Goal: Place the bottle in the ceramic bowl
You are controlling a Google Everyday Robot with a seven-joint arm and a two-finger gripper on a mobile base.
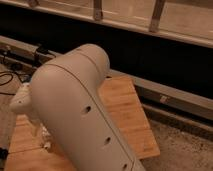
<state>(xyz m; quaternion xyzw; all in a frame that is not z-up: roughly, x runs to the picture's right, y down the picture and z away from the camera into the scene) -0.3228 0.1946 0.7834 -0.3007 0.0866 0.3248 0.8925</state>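
My large white arm fills the middle of the camera view and covers most of the wooden tabletop. Its wrist reaches down to the left, and my gripper hangs low over the table's left part, partly hidden behind the arm. It appears open, and I see nothing between its fingers. The bottle is partly visible beside the arm, near the gripper, and the ceramic bowl is hidden from view.
A metal rail runs along the dark wall behind the table. Black cables lie at the far left. Speckled floor shows to the right of the table's edge.
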